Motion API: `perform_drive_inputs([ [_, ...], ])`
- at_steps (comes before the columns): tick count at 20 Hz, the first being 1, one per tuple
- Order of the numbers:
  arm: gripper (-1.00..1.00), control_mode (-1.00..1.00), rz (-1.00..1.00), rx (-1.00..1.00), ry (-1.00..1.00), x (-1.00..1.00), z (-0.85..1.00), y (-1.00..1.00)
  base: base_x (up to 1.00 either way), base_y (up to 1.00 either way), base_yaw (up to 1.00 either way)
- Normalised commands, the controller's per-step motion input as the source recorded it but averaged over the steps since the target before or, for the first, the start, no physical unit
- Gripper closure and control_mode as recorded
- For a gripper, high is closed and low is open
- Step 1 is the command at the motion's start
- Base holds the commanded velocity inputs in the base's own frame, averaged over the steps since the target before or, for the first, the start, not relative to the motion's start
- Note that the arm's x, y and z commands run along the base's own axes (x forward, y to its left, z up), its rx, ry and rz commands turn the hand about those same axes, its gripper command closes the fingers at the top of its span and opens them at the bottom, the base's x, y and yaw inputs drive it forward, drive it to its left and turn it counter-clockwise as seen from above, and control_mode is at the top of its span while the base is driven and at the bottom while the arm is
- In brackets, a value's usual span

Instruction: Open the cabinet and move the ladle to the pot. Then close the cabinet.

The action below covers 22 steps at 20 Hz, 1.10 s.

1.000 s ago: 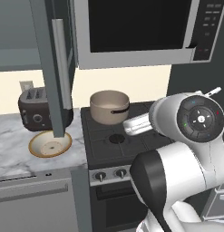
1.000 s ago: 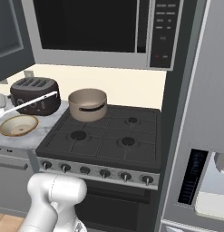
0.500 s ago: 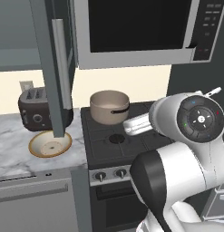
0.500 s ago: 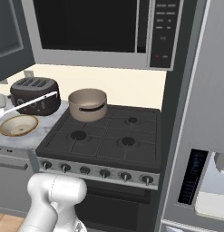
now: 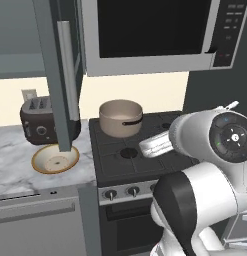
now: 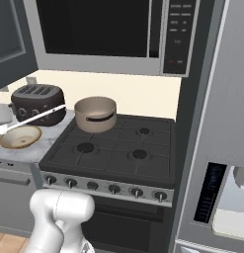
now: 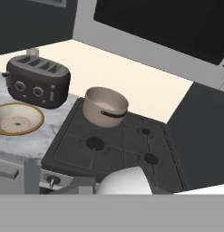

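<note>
Carrying the ladle (image 6: 32,120), the arm sits in front of the stove with the jaws nearly shut, apparently clamped on the ladle's end, though the grip itself is off frame. In the right base view its thin handle slants up and right over the toaster (image 6: 38,103), tip aimed at the pot (image 6: 96,113). The pot stands on the stove's back-left burner, just beyond that tip. Overhead, the cabinet (image 5: 59,75) door hangs open.

open cabinet door (image 5: 62,75) overhanging bowl (image 5: 55,159), toaster (image 5: 39,119) behind, pot (image 5: 120,117) top unobstructed
</note>
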Motion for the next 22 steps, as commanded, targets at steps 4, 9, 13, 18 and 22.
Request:
perform_drive_inputs([
  [4,1.0,-1.0,0.11,0.01,0.05,0.28,-0.28,-0.18,0.0,0.0,0.0],
  [9,1.0,-1.0,0.07,0.01,0.12,0.37,-0.22,-0.05,0.0,0.0,0.0],
  [13,1.0,-1.0,0.05,0.0,0.14,0.55,-0.25,0.0,0.0,0.0,0.0],
  [18,1.0,-1.0,0.03,0.01,0.1,0.54,-0.27,0.0,0.0,0.0,0.0],
  [22,1.0,-1.0,0.02,0.01,0.05,0.39,-0.25,0.0,0.0,0.0,0.0],
])
